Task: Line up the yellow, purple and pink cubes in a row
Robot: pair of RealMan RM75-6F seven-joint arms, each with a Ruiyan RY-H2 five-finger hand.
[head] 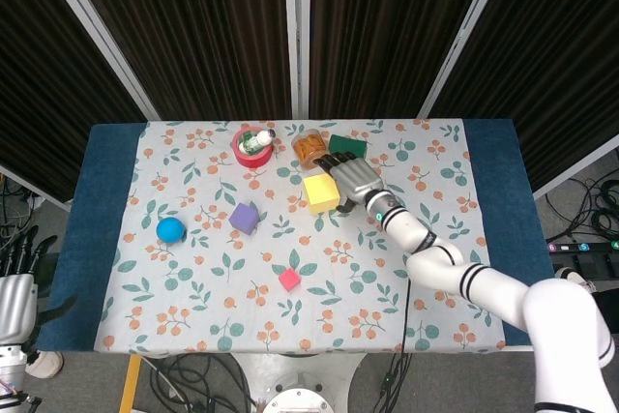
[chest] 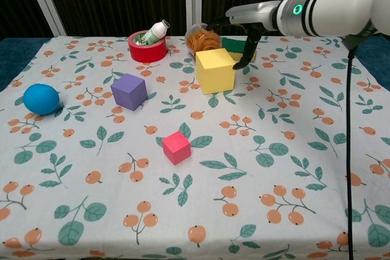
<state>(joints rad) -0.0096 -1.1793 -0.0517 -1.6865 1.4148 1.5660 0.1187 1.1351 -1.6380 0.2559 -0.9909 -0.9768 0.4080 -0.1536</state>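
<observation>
Presently no cube is placed: the three lie scattered on the surface [chest: 317,168], not in a row. Right hand [head: 356,179] hovers beside the yellow cube [chest: 215,70], fingers [chest: 248,50] apart, holding nothing; the cube sits just left of them. Purple cube [chest: 128,91] and pink cube [chest: 177,147] lie well apart from the fingers, untouched. Only the head view shows the left hand [head: 14,289], off the surface edge; its fingers are apart and hold nothing.
</observation>
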